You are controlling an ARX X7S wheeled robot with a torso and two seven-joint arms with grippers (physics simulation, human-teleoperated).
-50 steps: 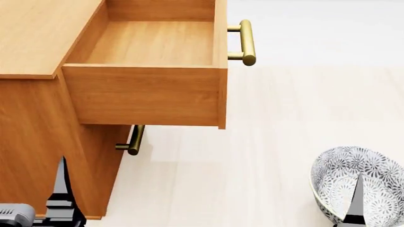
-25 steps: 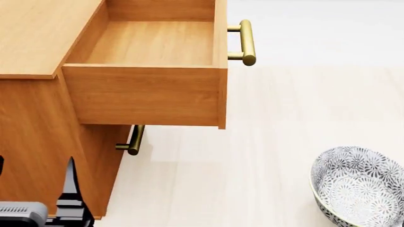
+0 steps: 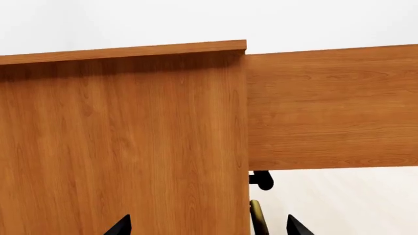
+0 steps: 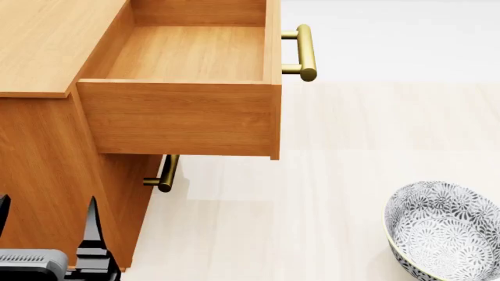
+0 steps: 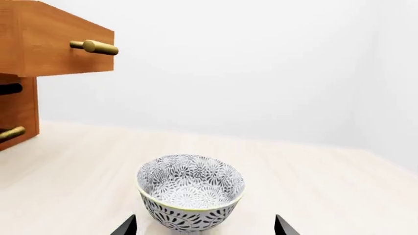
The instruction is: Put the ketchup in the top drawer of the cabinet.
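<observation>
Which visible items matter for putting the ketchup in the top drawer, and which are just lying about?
Task items: top drawer, pulled open and empty; cabinet. The ketchup shows in no view.

Just there: patterned bowl on the floor; lower drawer handles.

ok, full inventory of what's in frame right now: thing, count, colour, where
cabinet: 1, light-brown wood, left side of the head view
top drawer: 1, light-brown wood, pulled out of the cabinet, open, nothing visible inside
drawer handle: 1, brass bar, on the top drawer's front
lower handles: 2, one dark-looking and a brass one below it, on the cabinet front under the open drawer
bowl: 1, white with dark floral pattern, on the floor right of the cabinet, looks empty
floor: pale, wood-look
ketchup: 0, not in any view
left gripper: black fingers apart, beside the cabinet's side panel, holding nothing
right gripper: black fingers apart, by the bowl, holding nothing; out of the head view
</observation>
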